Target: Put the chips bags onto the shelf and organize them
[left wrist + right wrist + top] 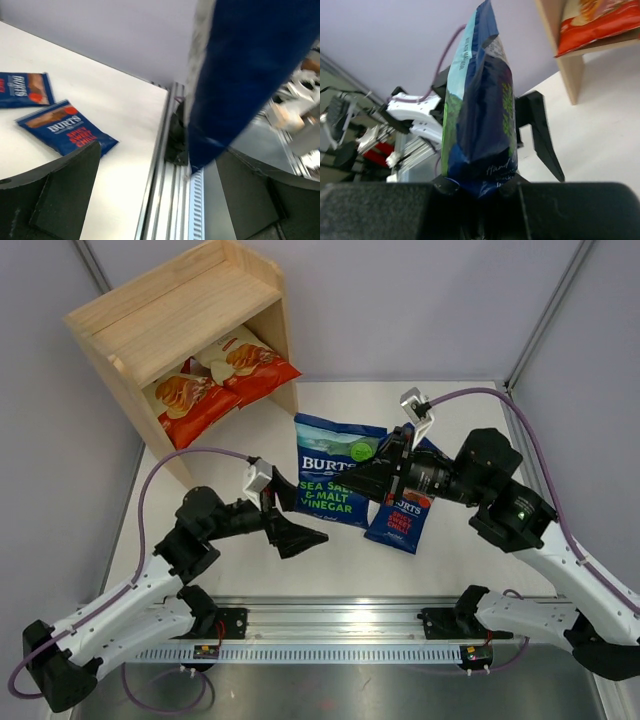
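Within the right hand sits the green Burts bag, clamped.

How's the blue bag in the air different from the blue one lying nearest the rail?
The held bag is raised off the table, clamped in the right gripper's jaws; the lying bag rests flat, untouched. The held bag has green accents, the lying bag red. Both are dark blue Burts bags.
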Robot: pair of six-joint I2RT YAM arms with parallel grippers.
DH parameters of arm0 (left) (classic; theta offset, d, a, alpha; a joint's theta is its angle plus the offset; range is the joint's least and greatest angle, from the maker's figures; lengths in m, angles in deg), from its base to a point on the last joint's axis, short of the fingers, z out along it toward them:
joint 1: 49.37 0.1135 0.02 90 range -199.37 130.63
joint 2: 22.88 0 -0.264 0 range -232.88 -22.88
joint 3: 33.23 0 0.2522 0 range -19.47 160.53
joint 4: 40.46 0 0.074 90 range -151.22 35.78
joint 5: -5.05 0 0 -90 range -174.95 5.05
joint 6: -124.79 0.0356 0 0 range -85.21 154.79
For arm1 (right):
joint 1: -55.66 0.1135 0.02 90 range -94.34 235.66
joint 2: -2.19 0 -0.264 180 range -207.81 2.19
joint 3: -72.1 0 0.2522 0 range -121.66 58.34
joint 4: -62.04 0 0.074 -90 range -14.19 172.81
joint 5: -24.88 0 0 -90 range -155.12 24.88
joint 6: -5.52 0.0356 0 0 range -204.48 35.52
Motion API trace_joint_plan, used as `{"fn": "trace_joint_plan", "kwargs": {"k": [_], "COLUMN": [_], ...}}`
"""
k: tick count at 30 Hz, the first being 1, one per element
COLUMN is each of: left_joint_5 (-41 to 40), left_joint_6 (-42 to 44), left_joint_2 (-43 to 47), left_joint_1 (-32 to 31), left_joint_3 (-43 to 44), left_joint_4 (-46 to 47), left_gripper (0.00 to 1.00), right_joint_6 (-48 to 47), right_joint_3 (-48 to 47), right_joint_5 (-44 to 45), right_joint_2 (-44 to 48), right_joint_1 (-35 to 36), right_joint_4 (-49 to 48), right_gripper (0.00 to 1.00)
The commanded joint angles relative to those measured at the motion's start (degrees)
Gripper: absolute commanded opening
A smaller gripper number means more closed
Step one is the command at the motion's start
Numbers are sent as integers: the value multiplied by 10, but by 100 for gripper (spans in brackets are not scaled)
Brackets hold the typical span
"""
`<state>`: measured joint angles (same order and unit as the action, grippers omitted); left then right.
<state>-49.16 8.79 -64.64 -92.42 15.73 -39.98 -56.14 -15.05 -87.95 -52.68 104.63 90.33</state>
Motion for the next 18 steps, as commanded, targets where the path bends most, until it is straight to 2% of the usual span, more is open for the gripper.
{"fn": "trace_joint_plan", "kwargs": {"k": [1, 6, 10, 13, 18], "left_joint_5": [113, 105, -6, -80, -166], "left_joint_6": [31, -25, -69, -127, -210], "left_joint_2": [-9, 17, 49, 62, 49], "left_joint_1": [-5, -8, -8, -9, -14], "left_joint_3": [-7, -53, -105, -157, -194], "left_joint_4": [64, 191, 259, 357, 498], "left_gripper": [99, 99, 99, 99, 95], "right_joint_6": [16, 28, 42, 67, 131], "right_joint_3": [-47, -59, -41, 1, 111], "right_joint_5": [-94, -114, -118, -120, -77], "right_joint_2": [-38, -54, -52, -34, -9], "right_joint_1": [-6, -8, -11, -11, -11], "right_joint_4": [44, 25, 2, -69, -272], "right_gripper": [19, 19, 19, 19, 18]}}
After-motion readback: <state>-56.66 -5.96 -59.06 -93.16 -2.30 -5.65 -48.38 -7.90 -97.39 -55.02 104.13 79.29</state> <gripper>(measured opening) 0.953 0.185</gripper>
